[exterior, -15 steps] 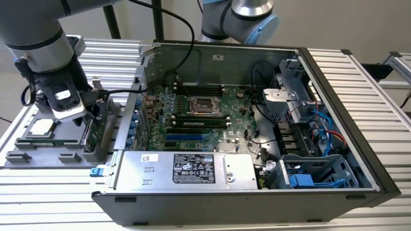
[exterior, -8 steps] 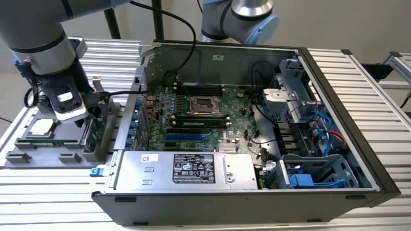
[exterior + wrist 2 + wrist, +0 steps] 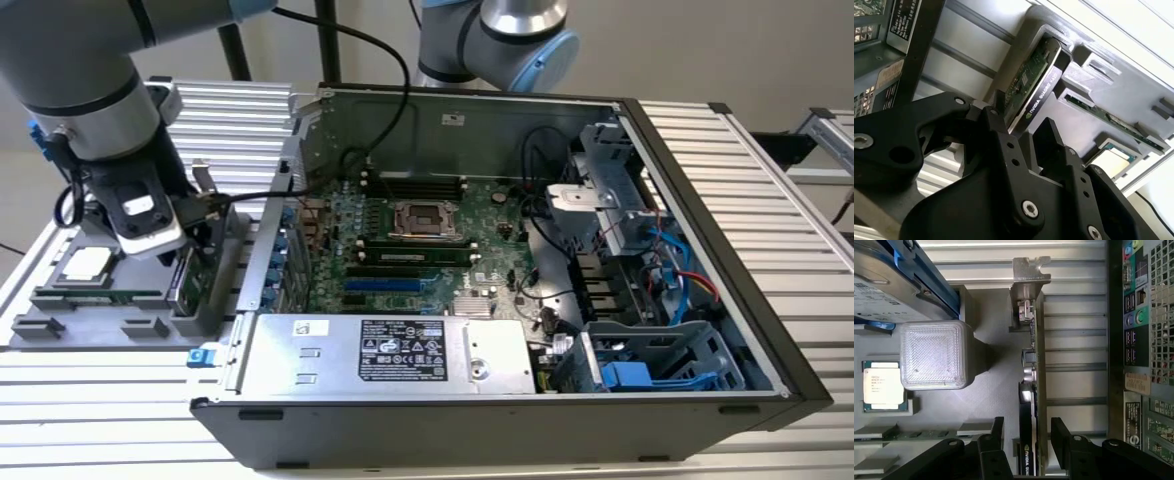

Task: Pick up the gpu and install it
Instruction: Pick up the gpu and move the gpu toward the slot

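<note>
**Gripper (image 3: 1026,440) astride the gpu (image 3: 1037,365), nothing lifted yet**

Early days on this one. The gpu stands on edge in its slot in the grey holder tray (image 3: 80,335), outside the computer case (image 3: 707,300), on the exterior view's left. The arm (image 3: 94,110) is down over that tray. The fingers (image 3: 996,437) are spread, one on each side of the card. A sliver of gap shows on the black-faced side and the other finger is very near the board, so I judge this a straddle, not a pinch. The pick-up is lined up but not made, and the install is wholly undone, with the motherboard (image 3: 414,240) lying open to view inside the case.

Now, what each camera gives us. The first wrist view looks straight down the card's edge. It shows the silver end bracket (image 3: 1029,275) at the far end, how the card sits between the fingers, and its neighbours on the tray: the processor chip (image 3: 883,385) and the hard drive in its blue frame (image 3: 894,280). The second wrist view comes in at a slant. It shows the card's black face, the tray slot holding it, and the memory stick (image 3: 1114,122) in the next slot. The exterior view adds the whole layout, with tray and case side by side.
</note>
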